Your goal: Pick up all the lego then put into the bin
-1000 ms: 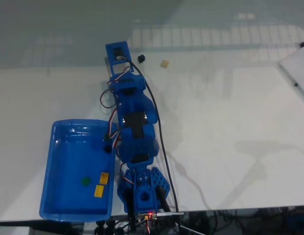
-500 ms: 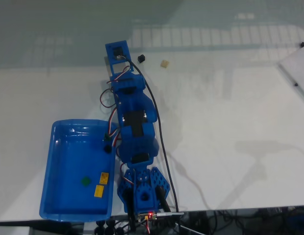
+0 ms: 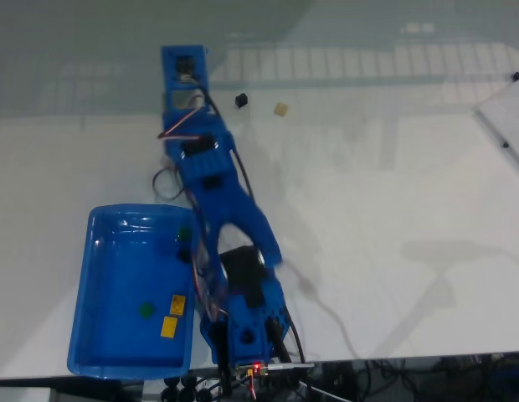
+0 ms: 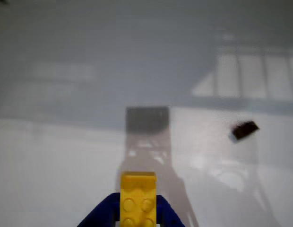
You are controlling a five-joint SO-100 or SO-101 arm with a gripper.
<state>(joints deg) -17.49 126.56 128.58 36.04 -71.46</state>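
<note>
Black lego (image 4: 244, 130) right of gripper (image 4: 137, 208) (apart)

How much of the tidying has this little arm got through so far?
Part of it. The blue bin already holds a green brick and two yellow bricks. In the wrist view a yellow brick sits at the gripper, apparently held. Left on the table are a black brick and a tan brick, both to the right of the arm.
</note>
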